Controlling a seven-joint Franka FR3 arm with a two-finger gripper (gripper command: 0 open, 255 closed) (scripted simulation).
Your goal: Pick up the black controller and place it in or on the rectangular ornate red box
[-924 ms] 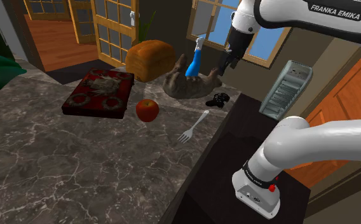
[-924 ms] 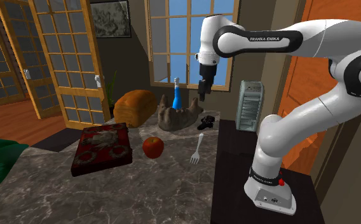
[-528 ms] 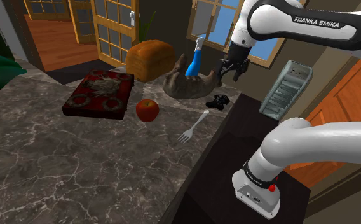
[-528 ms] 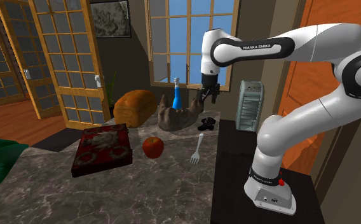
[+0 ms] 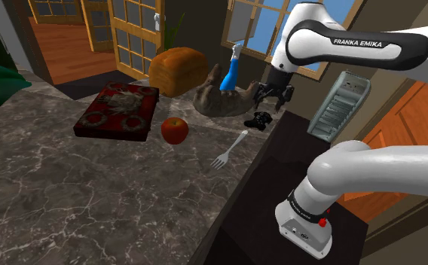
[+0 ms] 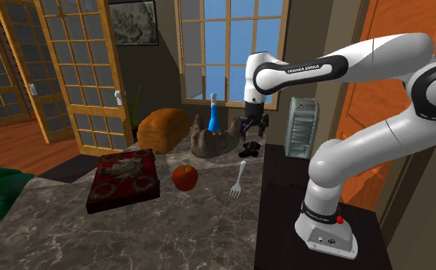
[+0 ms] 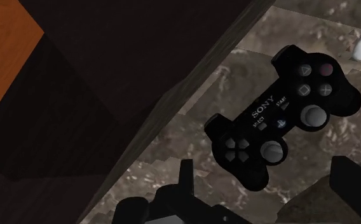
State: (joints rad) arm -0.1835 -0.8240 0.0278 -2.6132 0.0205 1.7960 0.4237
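Wrist view: black controller [image 7: 281,119] directly beneath end effector [image 7: 268,167]; fingers wide apart, holding nothing

A home kitchen: a marble counter [image 5: 54,203] bears bread [image 5: 177,70], an apple [image 5: 175,130] and a fork [image 5: 231,148]; glazed wooden doors [image 6: 74,69] at ten o'clock in the second exterior view.

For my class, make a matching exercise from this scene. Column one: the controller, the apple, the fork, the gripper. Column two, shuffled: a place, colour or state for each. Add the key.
Column one
1 controller
2 apple
3 fork
4 gripper

Column two
A open, fingers apart
B red, right beside the ornate red box
C white, lying flat
D black, just below the gripper

Pairs: 1-D, 2-B, 3-C, 4-A
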